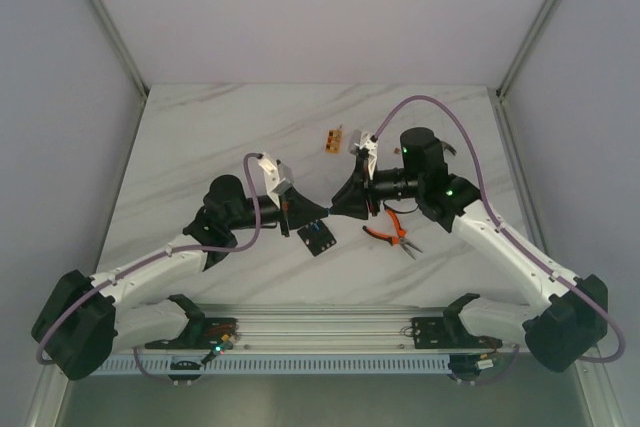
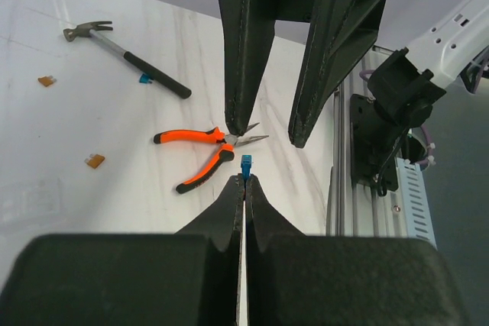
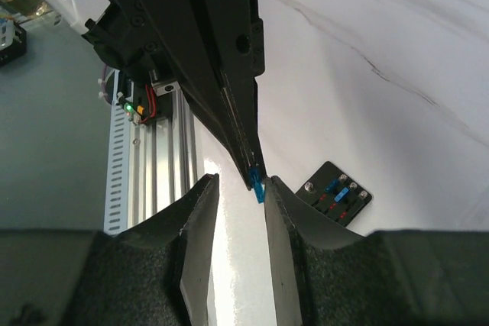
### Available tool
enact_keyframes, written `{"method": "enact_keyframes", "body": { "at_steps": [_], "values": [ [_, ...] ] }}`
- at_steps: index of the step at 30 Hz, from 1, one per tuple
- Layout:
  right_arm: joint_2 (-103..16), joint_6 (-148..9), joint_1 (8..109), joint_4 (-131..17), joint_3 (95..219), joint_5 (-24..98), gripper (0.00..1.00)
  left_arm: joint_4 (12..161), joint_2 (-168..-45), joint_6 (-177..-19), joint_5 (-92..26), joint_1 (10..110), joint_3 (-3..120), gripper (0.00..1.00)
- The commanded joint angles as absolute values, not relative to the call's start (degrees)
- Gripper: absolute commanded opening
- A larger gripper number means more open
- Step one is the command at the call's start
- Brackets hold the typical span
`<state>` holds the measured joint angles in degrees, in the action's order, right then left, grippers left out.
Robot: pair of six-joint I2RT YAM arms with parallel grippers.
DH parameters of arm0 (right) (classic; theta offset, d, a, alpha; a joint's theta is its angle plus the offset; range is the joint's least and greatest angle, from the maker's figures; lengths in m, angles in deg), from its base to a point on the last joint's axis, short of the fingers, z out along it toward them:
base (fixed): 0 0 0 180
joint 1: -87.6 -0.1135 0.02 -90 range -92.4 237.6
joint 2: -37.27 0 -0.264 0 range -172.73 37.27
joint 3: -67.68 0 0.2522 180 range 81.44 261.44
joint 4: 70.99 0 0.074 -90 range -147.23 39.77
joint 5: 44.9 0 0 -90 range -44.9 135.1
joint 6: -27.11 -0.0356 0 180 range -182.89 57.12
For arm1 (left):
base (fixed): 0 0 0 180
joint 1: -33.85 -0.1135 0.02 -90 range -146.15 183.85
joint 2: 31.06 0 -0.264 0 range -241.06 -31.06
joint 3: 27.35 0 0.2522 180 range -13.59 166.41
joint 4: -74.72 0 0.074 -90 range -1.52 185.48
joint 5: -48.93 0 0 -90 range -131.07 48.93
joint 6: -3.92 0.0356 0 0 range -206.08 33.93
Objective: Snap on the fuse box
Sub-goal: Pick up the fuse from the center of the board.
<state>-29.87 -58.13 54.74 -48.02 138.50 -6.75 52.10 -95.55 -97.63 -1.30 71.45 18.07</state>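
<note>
Table (image 1: 200, 147): white marble-patterned top carrying everything; an aluminium rail runs along its near edge.

Left arm (image 1: 170, 257): reaches from the near-left corner towards the middle, with the forearm angled right and slightly far.

Right arm (image 1: 500, 237): reaches from the near-right corner, bends at the elbow, and its wrist points left towards the other arm.

Left gripper (image 2: 244, 181): fingers pressed together, pinching a blue blade fuse (image 2: 246, 166) at their very tips. It points into the gap of the right one.

Right gripper (image 3: 242, 182): fingers apart, just short of the left gripper's tips and the fuse. I cannot tell whether they touch it.

Hammer (image 2: 126, 55): lies flat on the table, well to the far side of the pliers in the left wrist view.

Pliers (image 1: 390, 234): orange-handled needle-nose, lying flat just right of the meeting point, with the handles spread.

Fuse box (image 1: 317, 237): black, flat on the table, just near-side of the two gripper tips and left of the pliers. Blue and red fuses show in its top face, and neither gripper touches it.

Orange block (image 1: 334, 137): on the far side of the grippers, apart from them.

Loose fuses: two orange ones (image 2: 95, 161) and a small blue piece (image 2: 145, 78) beside the hammer handle.
</note>
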Motion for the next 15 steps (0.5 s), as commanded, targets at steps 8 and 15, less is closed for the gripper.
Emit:
{"method": "enact_keyframes", "body": {
  "at_steps": [8, 15],
  "values": [
    [-30.5, -56.2, 54.3, -47.4, 140.2, -9.4, 0.34, 46.7, -95.1, -99.8, 3.6, 71.3, 19.6, 0.00],
    [-30.8, -56.0, 54.3, -47.2, 140.2, -9.6, 0.32, 45.3, -95.2, -100.8, 4.8, 71.3, 19.5, 0.00]
  ]
}}
